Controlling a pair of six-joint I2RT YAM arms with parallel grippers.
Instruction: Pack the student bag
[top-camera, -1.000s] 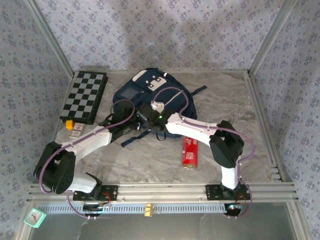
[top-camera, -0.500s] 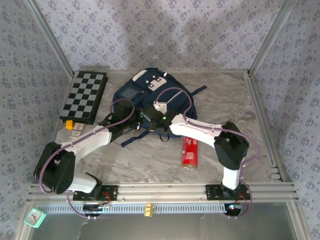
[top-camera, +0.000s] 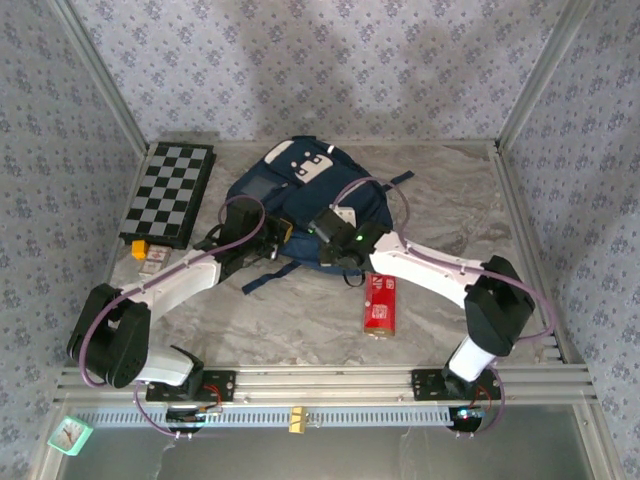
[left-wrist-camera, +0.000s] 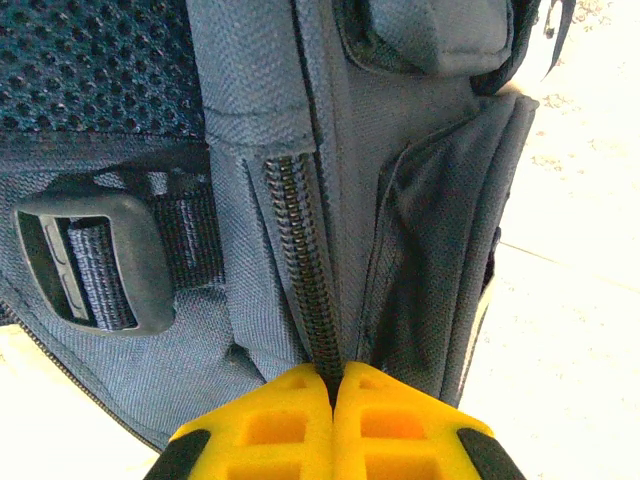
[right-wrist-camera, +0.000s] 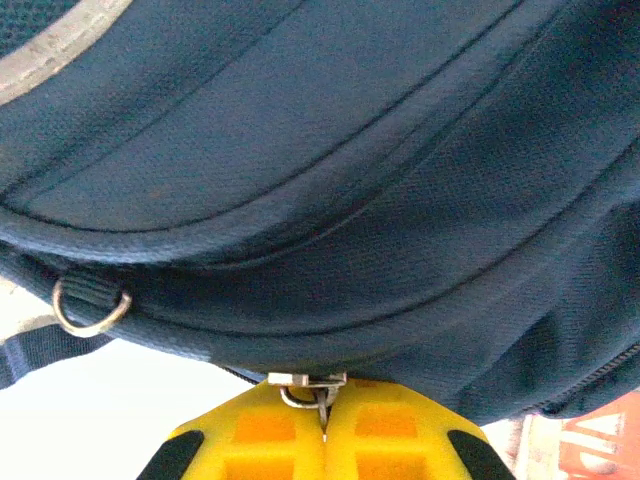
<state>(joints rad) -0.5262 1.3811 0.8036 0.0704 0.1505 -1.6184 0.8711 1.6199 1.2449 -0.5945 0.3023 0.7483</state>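
The student bag (top-camera: 300, 190), a navy backpack with a white front patch, lies at the back middle of the table. My left gripper (top-camera: 282, 232) is at its near edge. In the left wrist view the yellow fingers (left-wrist-camera: 290, 420) are pressed together on the bag's black zipper seam (left-wrist-camera: 305, 260), beside a strap buckle (left-wrist-camera: 95, 260). My right gripper (top-camera: 322, 228) is just to the right on the same edge. In the right wrist view it is shut (right-wrist-camera: 322, 405) on the metal zipper pull (right-wrist-camera: 308, 385) under the navy fabric (right-wrist-camera: 330, 170).
A folded chessboard (top-camera: 168, 193) lies at the back left, with small items (top-camera: 148, 253) at its near end. A red package (top-camera: 378, 304) lies on the table in front of the bag, under the right arm. A teal clock (top-camera: 70, 433) sits beyond the near rail.
The right arm has swung to the right along the bag's near edge, its wrist and elbow shifting right. The left arm has stayed put on the bag.
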